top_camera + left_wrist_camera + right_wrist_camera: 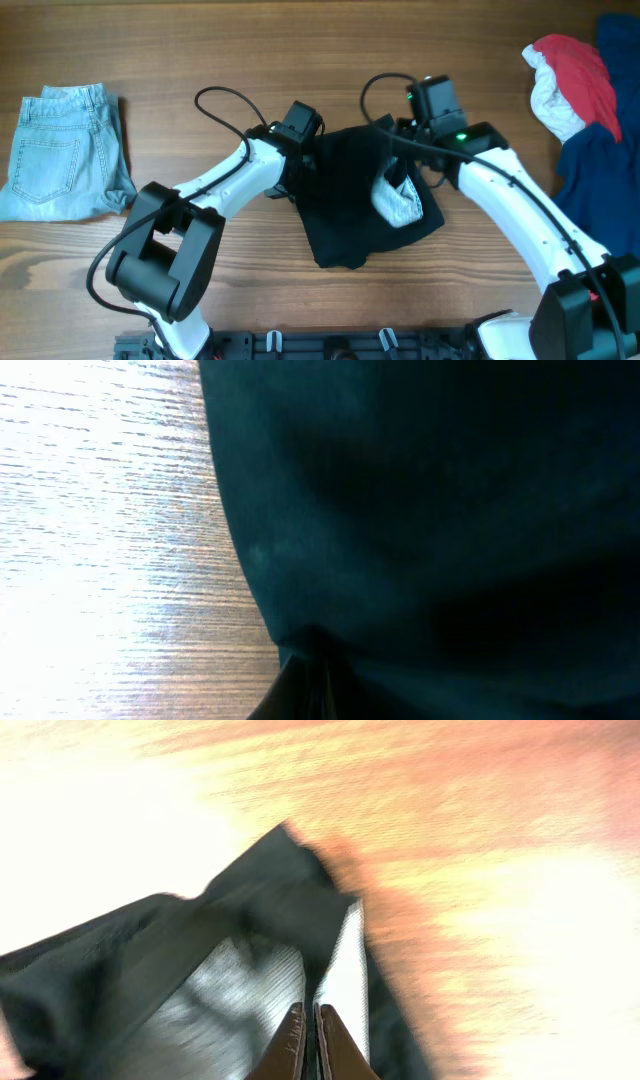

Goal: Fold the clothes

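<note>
Black shorts (345, 200) lie crumpled in the middle of the wooden table (180, 50), with pale inner lining (398, 198) turned out on their right side. My left gripper (303, 152) is at the shorts' left edge. In the left wrist view the dark cloth (450, 510) fills most of the frame and the gripper (312, 678) is shut on its edge. At the upper right edge of the shorts, my right gripper (405, 148) is shut. In the right wrist view its brown fingertips (311, 1032) pinch black cloth (260, 900) beside the pale lining (225, 1005).
Folded light-blue denim shorts (60, 150) lie at the far left. At the far right lies a heap of red (580, 70), white (550, 105) and navy (600, 170) garments. My right arm's cable loops above the shorts.
</note>
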